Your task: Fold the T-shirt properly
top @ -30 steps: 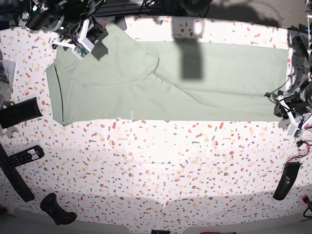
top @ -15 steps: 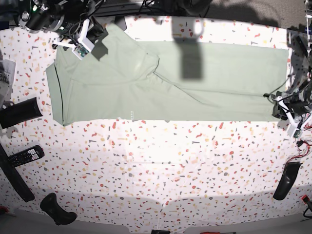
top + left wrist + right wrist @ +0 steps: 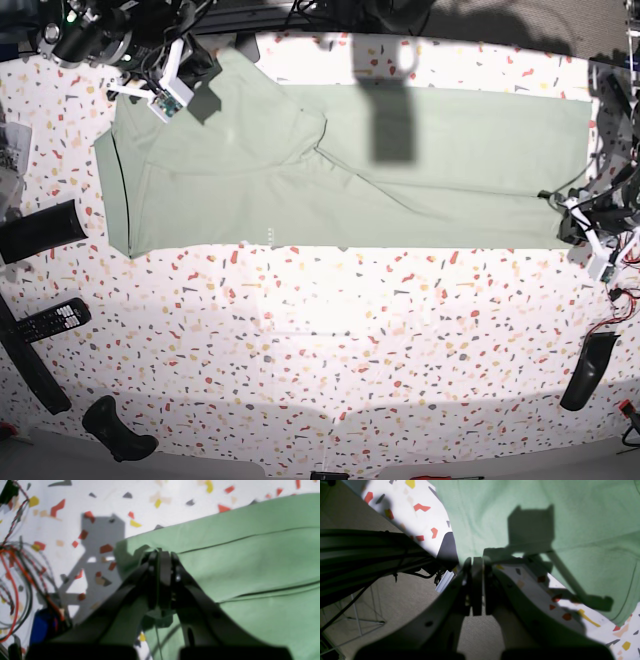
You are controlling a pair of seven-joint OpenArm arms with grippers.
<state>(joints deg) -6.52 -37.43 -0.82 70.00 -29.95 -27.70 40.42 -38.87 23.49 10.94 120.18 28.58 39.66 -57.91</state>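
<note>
The pale sage-green T-shirt lies flat across the far half of the speckled table, its neckline end at the left. My left gripper sits at the shirt's near right corner. In the left wrist view, the left gripper is shut, with a fold of the T-shirt pinched between its fingers. My right gripper is at the shirt's far left corner. In the right wrist view, the right gripper is shut where the T-shirt meets the table's edge, its tips on the cloth's rim.
A remote control and a black roll lie at the left edge. Black handles rest at the front left and at the right. Red wires trail beside the left gripper. The floor shows past the far table edge.
My left gripper has shut on the shirt's near right corner, which was between open fingers before. The right arm and the rest of the shirt have not moved.
</note>
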